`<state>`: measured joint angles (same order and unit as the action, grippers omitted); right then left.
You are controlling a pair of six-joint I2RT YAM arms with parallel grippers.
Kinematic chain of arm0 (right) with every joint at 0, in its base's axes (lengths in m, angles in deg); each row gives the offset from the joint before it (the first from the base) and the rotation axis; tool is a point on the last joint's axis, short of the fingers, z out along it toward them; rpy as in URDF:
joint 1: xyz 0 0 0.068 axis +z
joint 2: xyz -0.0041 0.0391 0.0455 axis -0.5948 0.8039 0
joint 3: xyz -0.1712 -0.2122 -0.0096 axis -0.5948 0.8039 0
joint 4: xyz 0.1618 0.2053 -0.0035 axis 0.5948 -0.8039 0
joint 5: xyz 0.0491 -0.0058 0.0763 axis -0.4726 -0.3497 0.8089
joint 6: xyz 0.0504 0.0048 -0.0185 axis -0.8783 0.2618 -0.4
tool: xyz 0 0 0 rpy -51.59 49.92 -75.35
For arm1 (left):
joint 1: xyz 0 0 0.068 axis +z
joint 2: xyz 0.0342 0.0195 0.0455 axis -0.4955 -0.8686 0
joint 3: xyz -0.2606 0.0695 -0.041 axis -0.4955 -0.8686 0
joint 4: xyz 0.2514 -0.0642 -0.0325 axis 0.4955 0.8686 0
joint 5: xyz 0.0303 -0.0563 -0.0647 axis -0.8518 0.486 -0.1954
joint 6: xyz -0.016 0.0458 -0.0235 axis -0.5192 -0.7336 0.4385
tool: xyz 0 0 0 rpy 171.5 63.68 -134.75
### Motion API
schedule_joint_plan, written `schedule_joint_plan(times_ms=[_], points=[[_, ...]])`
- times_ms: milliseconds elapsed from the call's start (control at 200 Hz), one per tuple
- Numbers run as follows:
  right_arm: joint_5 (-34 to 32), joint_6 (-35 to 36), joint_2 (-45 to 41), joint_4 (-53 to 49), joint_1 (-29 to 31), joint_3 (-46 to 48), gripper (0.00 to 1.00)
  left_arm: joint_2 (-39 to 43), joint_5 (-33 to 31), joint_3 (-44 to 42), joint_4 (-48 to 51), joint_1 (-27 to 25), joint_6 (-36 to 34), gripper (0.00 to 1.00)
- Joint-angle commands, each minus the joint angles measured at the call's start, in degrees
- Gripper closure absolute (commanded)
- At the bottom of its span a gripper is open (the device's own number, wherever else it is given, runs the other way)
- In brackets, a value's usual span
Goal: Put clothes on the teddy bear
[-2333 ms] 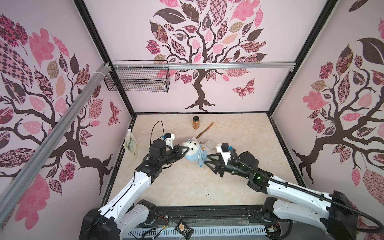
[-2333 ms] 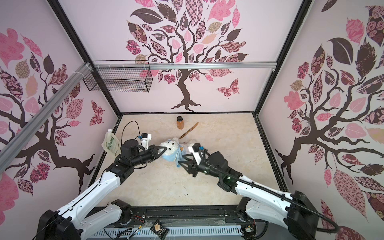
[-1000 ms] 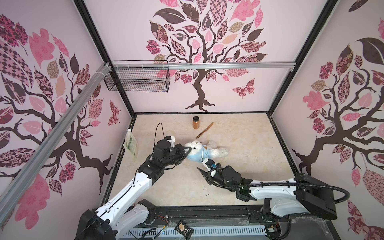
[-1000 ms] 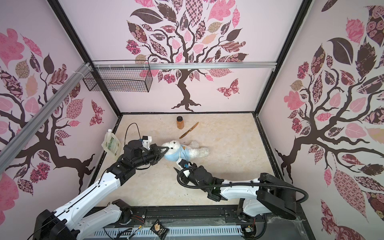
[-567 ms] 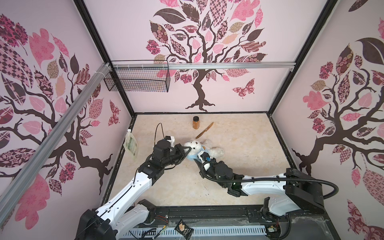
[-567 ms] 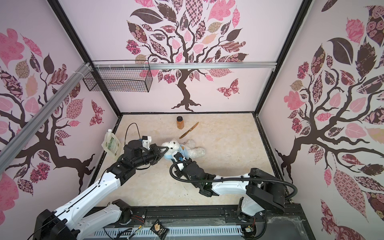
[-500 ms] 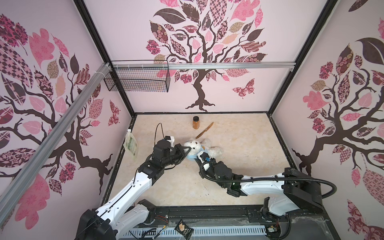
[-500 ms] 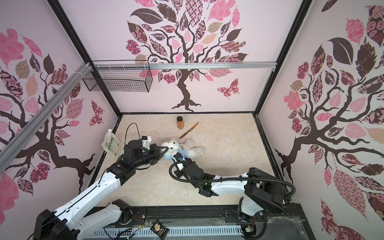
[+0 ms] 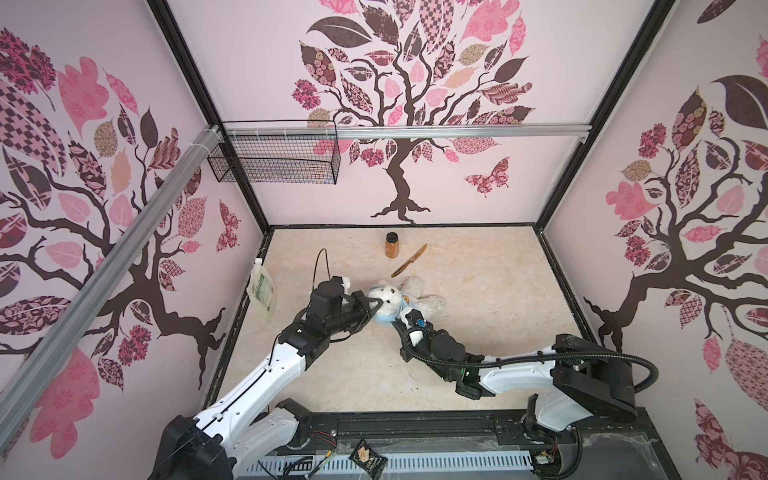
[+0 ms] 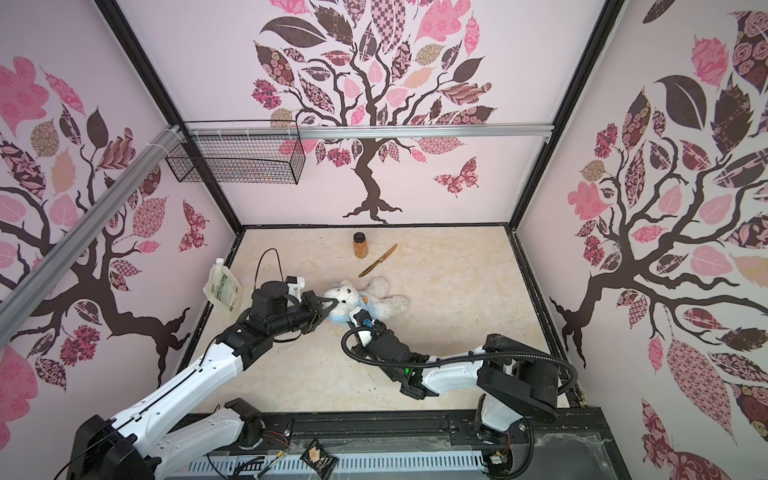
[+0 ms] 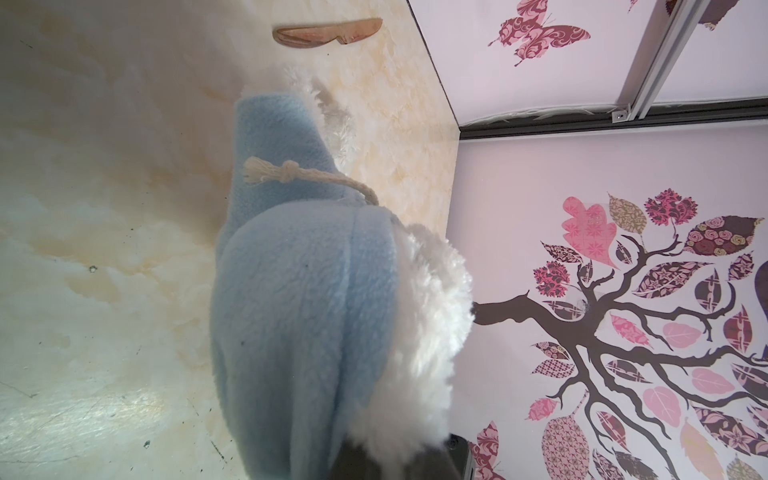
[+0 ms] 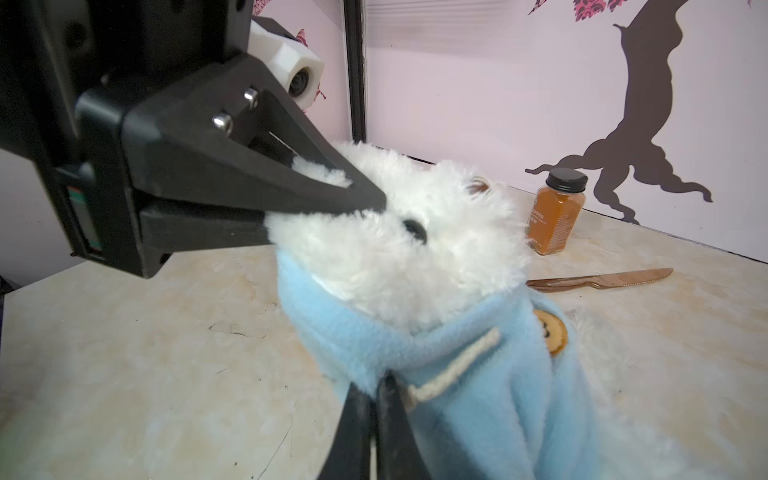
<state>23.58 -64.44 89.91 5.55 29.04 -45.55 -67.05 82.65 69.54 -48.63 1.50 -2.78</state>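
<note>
The white teddy bear [image 9: 390, 294] [image 10: 347, 296] lies mid-table, head to the left and legs to the right. A light blue shirt [image 12: 478, 374] [image 11: 299, 311] with a cream drawstring sits round its neck and chest. My left gripper [image 9: 372, 305] [image 10: 328, 306] [image 12: 324, 208] is shut on the white fur at the side of the bear's head. My right gripper [image 12: 376, 386] [image 9: 397, 322] comes from the front and is shut on the shirt's edge under the chin, next to the drawstring. In the left wrist view the jaws are mostly hidden by fur.
An orange spice jar [image 9: 392, 245] stands near the back wall, with a copper knife [image 9: 409, 259] lying just behind the bear. A green-printed pouch [image 9: 262, 291] leans at the left wall. A wire basket [image 9: 274, 158] hangs high at the back left.
My right gripper has moved down and to the left to the bear's chest and gone from open to shut on the blue shirt. The left gripper has kept its hold on the head.
</note>
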Motion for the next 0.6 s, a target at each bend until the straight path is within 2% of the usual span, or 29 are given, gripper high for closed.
schedule_joint_plan(times_ms=[0, 190, 590], points=[[-5.10, -3.83, 3.15, -10.19, -1.03, 4.03, 1.00, 2.14, 1.47, 4.54, -8.49, 2.63, 2.59, 1.00], [-5.72, -6.23, 2.96, -12.16, -1.02, 4.91, 1.00, 2.99, 2.59, 4.48, -8.51, 5.23, 3.54, 1.00], [-6.16, -9.42, 1.41, -15.91, -1.03, 6.58, 1.00, 3.26, 3.21, 4.93, -8.75, 6.06, 4.13, 1.00]])
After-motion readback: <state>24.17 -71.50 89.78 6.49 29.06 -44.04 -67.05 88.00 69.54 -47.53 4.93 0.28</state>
